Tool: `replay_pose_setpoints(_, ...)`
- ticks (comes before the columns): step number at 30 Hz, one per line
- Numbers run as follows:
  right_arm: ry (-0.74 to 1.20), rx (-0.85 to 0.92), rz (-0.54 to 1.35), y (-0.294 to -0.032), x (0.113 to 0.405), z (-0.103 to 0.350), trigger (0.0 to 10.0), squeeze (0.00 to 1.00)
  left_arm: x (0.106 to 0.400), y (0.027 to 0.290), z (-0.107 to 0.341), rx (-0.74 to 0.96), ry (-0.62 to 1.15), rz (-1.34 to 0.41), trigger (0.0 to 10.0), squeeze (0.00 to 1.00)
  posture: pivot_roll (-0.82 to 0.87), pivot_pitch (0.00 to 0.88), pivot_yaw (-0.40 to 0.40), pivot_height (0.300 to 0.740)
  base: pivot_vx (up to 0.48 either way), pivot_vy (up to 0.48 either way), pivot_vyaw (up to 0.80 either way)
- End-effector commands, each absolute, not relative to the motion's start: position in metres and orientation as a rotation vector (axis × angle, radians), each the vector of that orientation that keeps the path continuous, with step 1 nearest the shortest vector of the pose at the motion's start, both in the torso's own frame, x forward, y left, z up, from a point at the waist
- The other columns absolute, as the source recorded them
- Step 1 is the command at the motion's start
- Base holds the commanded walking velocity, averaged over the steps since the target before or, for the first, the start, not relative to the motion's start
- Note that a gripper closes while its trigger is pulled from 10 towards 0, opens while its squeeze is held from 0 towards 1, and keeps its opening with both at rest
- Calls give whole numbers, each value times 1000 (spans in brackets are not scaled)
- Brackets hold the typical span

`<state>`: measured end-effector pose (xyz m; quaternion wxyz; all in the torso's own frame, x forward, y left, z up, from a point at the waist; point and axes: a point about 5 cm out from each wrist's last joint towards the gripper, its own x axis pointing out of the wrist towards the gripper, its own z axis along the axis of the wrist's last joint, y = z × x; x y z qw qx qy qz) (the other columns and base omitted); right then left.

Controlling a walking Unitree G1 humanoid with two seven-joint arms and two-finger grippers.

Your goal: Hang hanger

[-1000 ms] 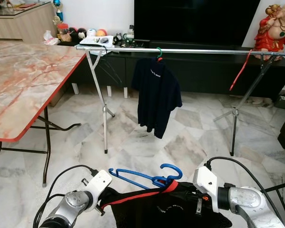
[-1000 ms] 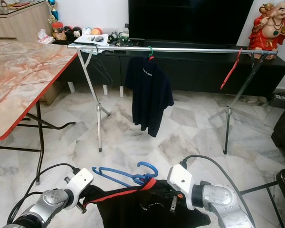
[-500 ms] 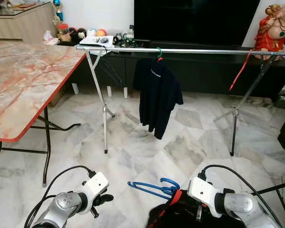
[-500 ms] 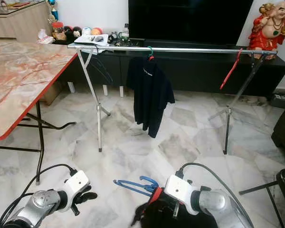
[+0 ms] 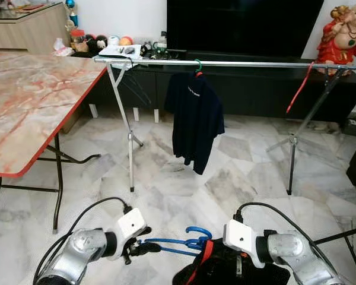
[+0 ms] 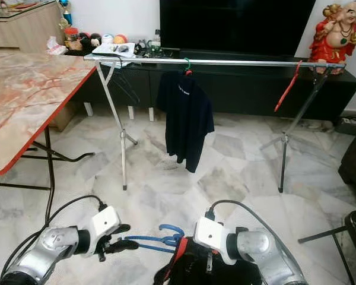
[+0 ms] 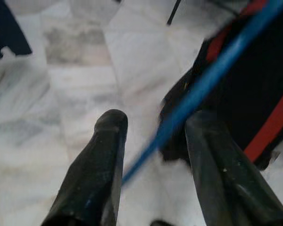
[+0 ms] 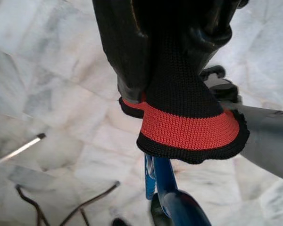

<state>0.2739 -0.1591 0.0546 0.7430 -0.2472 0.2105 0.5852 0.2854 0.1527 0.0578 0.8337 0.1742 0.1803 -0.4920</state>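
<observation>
While the right gripper pinches the red-trimmed collar of the black shirt low above the marble floor, the left gripper holds its fingers spread around the blue hanger bar. The clothes rail stands well apart, carrying a navy shirt.

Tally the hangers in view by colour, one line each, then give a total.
Blue hanger, held low between the grippers with the black garment: 1
Green hanger, on the rail carrying the dark shirt: 1
Red hanger, bare, near the rail's right end: 1
Dark wire hangers at the rail's left end: count cannot be told
Total countable: 3
</observation>
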Motion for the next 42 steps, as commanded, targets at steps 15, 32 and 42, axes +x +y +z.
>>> replay_pose_setpoints(15,390,-495,1315,-140,293,61,10000,0,276,140,69,313,424,-1193,10000,1000,117,24,-36,740,0,0,0)
replay_pose_setpoints(32,409,-442,1466,-134,285,56,10000,0,276,130,68,352,420,-1208,10000,0,118,0,-36,740,0,0,0)
replay_pose_setpoints(42,374,-452,1476,-131,287,60,10000,0,269,123,64,338,448,-1281,9412,0,119,13,-44,740,0,0,0)
